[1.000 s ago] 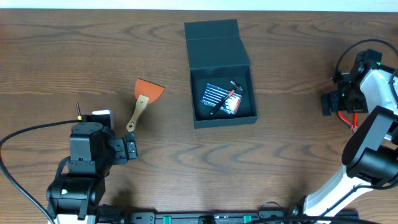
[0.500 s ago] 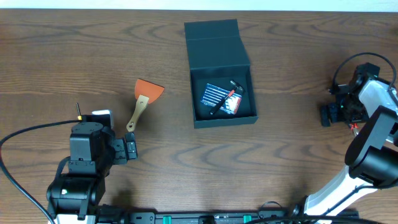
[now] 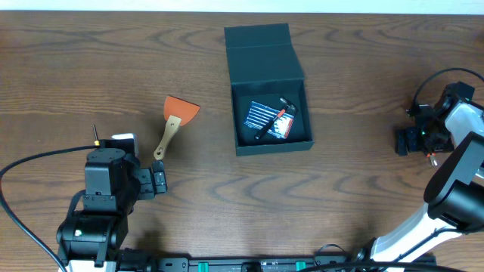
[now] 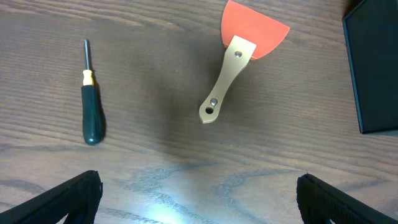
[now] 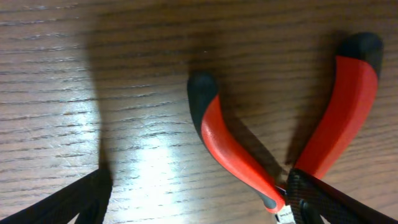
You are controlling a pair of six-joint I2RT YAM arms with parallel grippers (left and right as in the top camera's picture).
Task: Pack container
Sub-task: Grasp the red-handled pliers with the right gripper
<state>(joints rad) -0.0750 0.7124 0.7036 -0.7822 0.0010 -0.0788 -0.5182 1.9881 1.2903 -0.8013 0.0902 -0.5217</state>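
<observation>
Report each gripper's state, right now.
Left gripper: open, holding nothing.
Right gripper: open, with the red-handled pliers lying between its fingers, not clamped.

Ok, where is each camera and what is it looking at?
Overhead: above the table, looking straight down at the container; left arm and right arm show.
Left wrist: on the left arm, looking down at the scraper and screwdriver; its fingers show.
Right wrist: low over the pliers; its fingers show.
Shared: overhead and left wrist both see the scraper.
</observation>
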